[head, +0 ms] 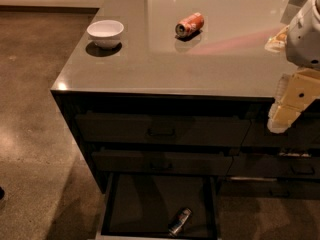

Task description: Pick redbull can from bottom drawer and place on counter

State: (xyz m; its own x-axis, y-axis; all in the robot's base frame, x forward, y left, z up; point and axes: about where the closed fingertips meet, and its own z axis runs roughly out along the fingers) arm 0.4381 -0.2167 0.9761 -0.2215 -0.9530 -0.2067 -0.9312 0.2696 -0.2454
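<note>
Task barely started, we judge: pick and placement both left.
We note the counter (150, 64), then the bottom drawer (140, 199) standing open. The gripper (289, 106) hangs by the counter's right edge, open and empty. The redbull can (179, 222) lies in the drawer near its front.

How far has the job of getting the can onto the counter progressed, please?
Done: the wide dark bottom drawer stands open. In hand: the tool hangs at the right, beside the glossy grey-beige counter, above the drawer. Left: the slim silver-and-blue metal can lies in that drawer, not yet grasped.
</note>
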